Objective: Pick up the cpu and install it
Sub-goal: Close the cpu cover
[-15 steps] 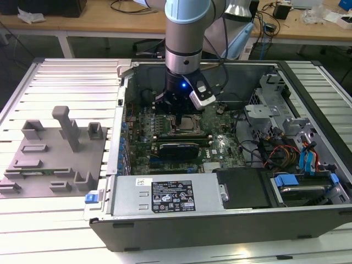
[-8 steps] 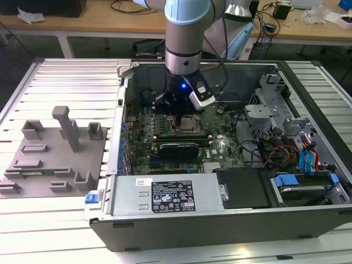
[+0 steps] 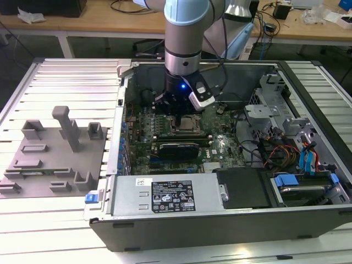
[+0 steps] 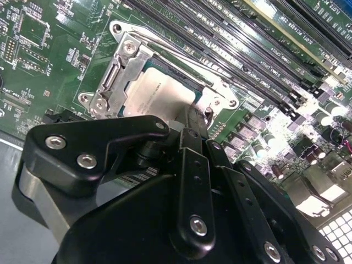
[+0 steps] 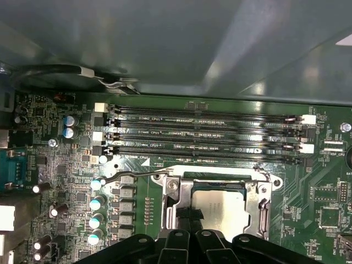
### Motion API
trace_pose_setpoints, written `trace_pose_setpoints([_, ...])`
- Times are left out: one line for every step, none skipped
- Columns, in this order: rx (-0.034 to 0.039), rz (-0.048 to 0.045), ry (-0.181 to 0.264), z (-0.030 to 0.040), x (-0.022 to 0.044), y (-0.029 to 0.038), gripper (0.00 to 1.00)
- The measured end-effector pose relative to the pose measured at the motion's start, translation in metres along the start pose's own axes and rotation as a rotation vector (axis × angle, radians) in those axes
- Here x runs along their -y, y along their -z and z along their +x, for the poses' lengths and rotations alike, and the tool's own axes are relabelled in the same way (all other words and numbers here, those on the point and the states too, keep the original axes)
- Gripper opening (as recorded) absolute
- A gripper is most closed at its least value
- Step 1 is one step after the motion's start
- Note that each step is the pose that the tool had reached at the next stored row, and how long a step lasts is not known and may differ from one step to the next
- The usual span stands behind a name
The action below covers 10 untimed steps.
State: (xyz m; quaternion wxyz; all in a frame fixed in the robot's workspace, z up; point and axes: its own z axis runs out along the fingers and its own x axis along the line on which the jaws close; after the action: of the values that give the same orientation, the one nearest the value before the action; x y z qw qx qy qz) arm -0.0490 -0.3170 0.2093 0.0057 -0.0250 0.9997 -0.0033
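Black gripper [image 4: 191,114] is looming closest, jaws pressed together, tip sitting right at the edge of the cpu [image 4: 159,93], which is lying flat inside the socket frame [image 4: 124,69]. I'm judging that any sideways drag is risking a skewed chip and bent contacts.

The gripper [image 3: 179,111] is positioned low inside the open computer case [image 3: 220,234], just above the cpu [image 3: 191,124] on the motherboard [image 3: 223,146]. A grey fixture plate [image 3: 49,165] is laid at the exterior view's left, outside the case.

A robotics lab: open computer case [image 3: 220,225], cable-strewn workbenches [image 3: 104,23] behind.
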Motion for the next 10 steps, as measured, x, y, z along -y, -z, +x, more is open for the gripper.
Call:
trace_pose_setpoints([0.0007,0.0002,0.000,0.0009,0.0000,0.0001,0.11])
trace_pose_setpoints([0.0017,0.0003,0.000,0.0020,0.0000,0.0001,0.11])
trace_pose_setpoints([0.0025,0.0002,0.000,0.0027,-0.0001,0.0001,0.11])
trace_pose_setpoints([0.0048,0.0003,0.000,0.0050,-0.0002,-0.0001,0.11])
trace_pose_setpoints([0.0080,0.0005,0.000,0.0065,-0.0003,-0.0009,0.11])
trace_pose_setpoints([0.0094,0.0008,0.000,0.0071,-0.0003,-0.0015,0.11])
trace_pose_setpoints([0.0103,0.0009,0.000,0.0074,-0.0003,-0.0020,0.11])
trace_pose_setpoints([0.0113,0.0009,0.000,0.0079,-0.0003,-0.0025,0.11])
trace_pose_setpoints([0.0117,0.0009,0.000,0.0081,-0.0003,-0.0027,0.11])
trace_pose_setpoints([0.0117,0.0009,0.000,0.0081,-0.0004,-0.0027,0.11])
